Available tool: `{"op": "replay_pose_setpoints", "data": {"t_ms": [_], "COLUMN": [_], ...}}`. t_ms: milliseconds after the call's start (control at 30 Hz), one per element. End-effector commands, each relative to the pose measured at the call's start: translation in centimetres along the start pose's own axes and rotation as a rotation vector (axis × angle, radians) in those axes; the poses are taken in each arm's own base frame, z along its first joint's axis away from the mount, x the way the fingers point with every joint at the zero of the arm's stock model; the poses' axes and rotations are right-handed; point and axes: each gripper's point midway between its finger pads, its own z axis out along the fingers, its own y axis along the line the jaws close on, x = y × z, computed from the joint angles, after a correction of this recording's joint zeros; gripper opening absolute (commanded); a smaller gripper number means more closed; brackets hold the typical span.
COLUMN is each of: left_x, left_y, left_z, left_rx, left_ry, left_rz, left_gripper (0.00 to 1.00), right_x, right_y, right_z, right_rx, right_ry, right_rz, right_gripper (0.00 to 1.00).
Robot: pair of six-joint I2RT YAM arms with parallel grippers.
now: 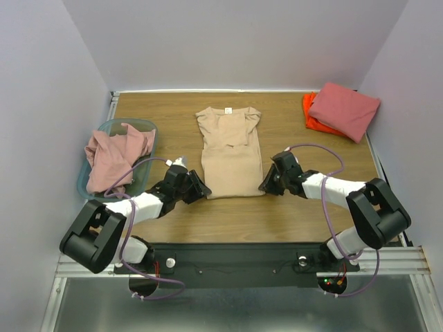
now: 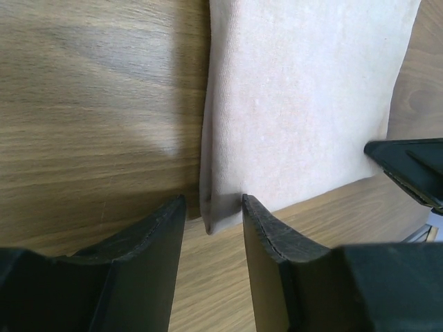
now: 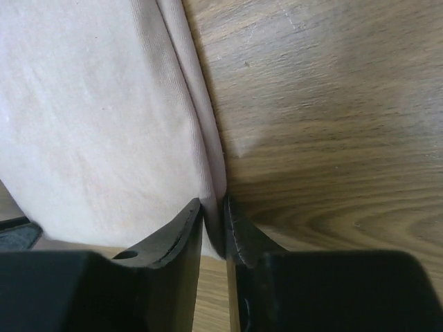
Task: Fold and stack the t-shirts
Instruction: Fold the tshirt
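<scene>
The table (image 1: 277, 211) is carrying work at three stages. In the middle, the tan shirt (image 1: 228, 155) is lying flat with its collar toward the far side. Its sleeves and sides are already turned in, so it is forming a long narrow strip. It is not yet folded end to end.

At the left edge, the bin (image 1: 109, 124) is holding the pink shirt (image 1: 114, 155), which is sitting crumpled and untouched. In the far right corner, the red shirt (image 1: 344, 109) is resting folded on top of the orange shirt (image 1: 309, 119), so two of the four appear finished and stacked.

The right claw (image 3: 212, 200) is pinching the near right corner of the tan shirt, its jaws pressed almost together with the hem between them. The left claw (image 2: 213, 198) is straddling the near left corner, its jaws spread with cloth between them and a gap showing on each side, so it is not gripping yet.

By my reckoning, about half the job is remaining. That means the lengthwise fold on the tan shirt, its move onto the stack, and then the whole fold for the pink one.
</scene>
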Motion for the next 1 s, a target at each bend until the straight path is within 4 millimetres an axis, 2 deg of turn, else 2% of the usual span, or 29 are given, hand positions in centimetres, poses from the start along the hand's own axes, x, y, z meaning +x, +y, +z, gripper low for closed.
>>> {"op": "replay_pose_setpoints", "data": {"t_ms": [0, 100, 233, 333, 467, 567, 833, 967], "left_x": [0.9, 1.2, 1.6, 2.2, 3.6, 5.3, 7.5, 7.9], "left_y": [0.9, 1.0, 0.9, 0.9, 1.1, 1.5, 1.6, 2.2], "left_z": [0.2, 0.2, 0.3, 0.4, 0.0, -0.6, -1.9, -2.0], "left_rx": [-0.028, -0.032, -0.030, -0.030, -0.027, -0.032, -0.049, -0.079], "left_ry": [0.029, 0.035, 0.049, 0.066, 0.098, 0.130, 0.148, 0.157], "left_rz": [0.009, 0.004, 0.009, 0.011, 0.012, 0.020, 0.018, 0.011], "left_gripper": [0.50, 0.49, 0.46, 0.39, 0.38, 0.39, 0.42, 0.43], "right_x": [1.0, 1.0, 1.6, 1.3, 1.3, 1.3, 1.9, 2.1], "right_y": [-1.5, -1.8, -3.0, -3.5, -3.7, -3.7, -3.8, -4.0], "right_z": [0.0, -0.3, -0.6, -1.0, -1.4, -1.7, -2.0, -2.1], "right_rx": [0.041, 0.045, 0.064, 0.075, 0.068, 0.060, 0.048, 0.048], "right_ry": [0.015, 0.002, 0.001, -0.030, -0.043, -0.047, -0.030, -0.028], "right_rz": [0.039, 0.047, 0.063, 0.071, 0.076, 0.076, 0.076, 0.076], "right_gripper": [0.22, 0.17, 0.00, 0.00, 0.00, 0.00, 0.00, 0.00]}}
